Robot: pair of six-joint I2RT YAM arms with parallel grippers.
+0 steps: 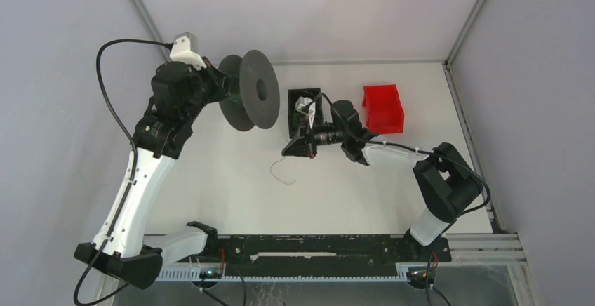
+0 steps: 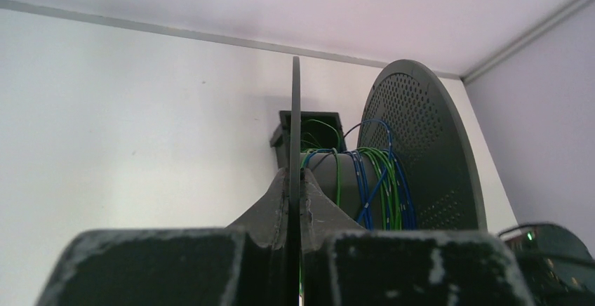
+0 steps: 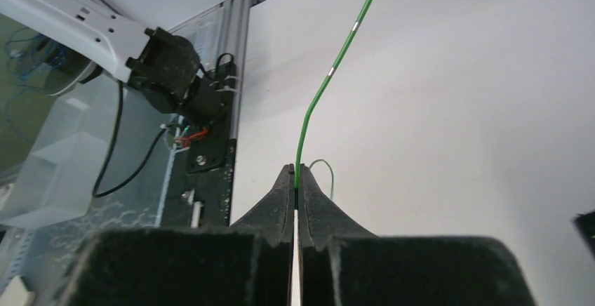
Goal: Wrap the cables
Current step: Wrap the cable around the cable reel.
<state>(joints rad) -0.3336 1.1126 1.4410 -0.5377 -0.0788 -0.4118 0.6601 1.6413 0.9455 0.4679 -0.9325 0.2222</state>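
Observation:
My left gripper is shut on the thin near flange of a grey spool, which it holds up on edge above the table. Green and blue cables are wound round the spool's core, and some lead back into a black box. In the left wrist view the left gripper clamps the flange edge-on. My right gripper sits mid-table in front of the box. In its wrist view the right gripper is shut on a thin green cable that rises away from the tips.
A red bin stands at the back right, next to the black box. The loose end of the green cable hangs curled above the white table just in front of the right gripper. Walls enclose the table on the left, back and right.

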